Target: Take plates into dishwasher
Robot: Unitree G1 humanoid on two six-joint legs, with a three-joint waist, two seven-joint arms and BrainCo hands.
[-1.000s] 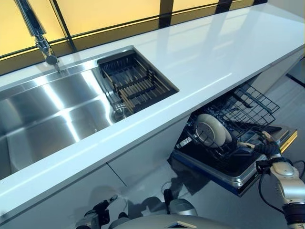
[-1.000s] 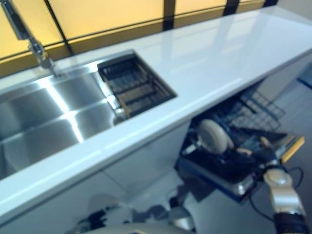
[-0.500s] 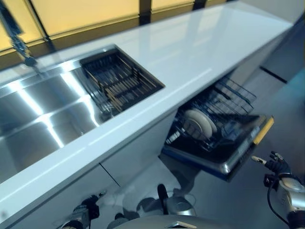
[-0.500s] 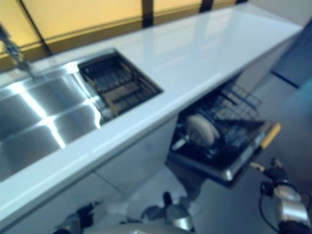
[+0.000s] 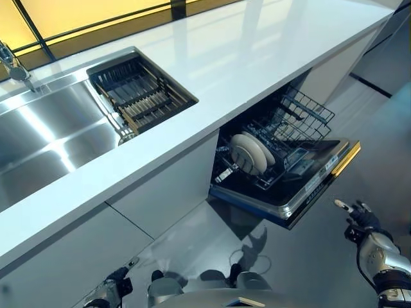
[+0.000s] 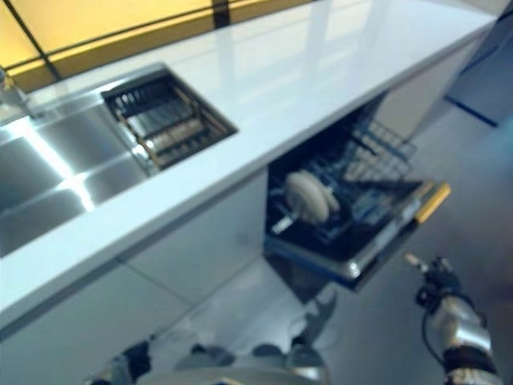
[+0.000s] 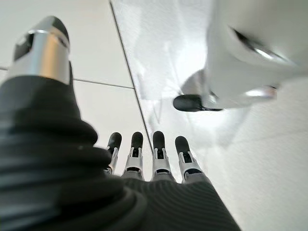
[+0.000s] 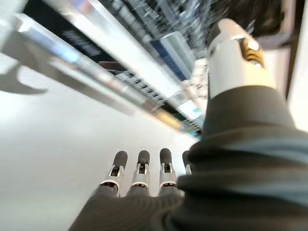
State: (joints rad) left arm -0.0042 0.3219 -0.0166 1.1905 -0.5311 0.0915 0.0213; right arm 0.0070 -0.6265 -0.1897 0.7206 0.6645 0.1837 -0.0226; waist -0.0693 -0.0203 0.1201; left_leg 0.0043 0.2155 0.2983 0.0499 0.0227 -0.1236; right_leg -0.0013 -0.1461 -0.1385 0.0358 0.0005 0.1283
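Note:
A white plate (image 5: 250, 152) stands upright in the wire rack (image 5: 290, 136) of the dishwasher, which is pulled out onto the lowered door (image 5: 302, 189) under the counter. My right hand (image 5: 359, 215) hangs low, to the right of the door's front edge and apart from it, fingers (image 8: 139, 168) straight and holding nothing. My left hand (image 5: 112, 290) shows at the bottom left near the floor, fingers (image 7: 156, 154) straight, empty.
A long white counter (image 5: 257, 58) runs above the dishwasher. A steel sink (image 5: 45, 138) with a dark drainer basket (image 5: 140, 94) lies at the left, a tap (image 5: 9, 61) behind it. Grey floor stretches in front of the cabinets.
The camera has swung, shifting the whole scene left and up. My right hand has drawn back from the dishwasher door and now hangs apart from it, lower right.

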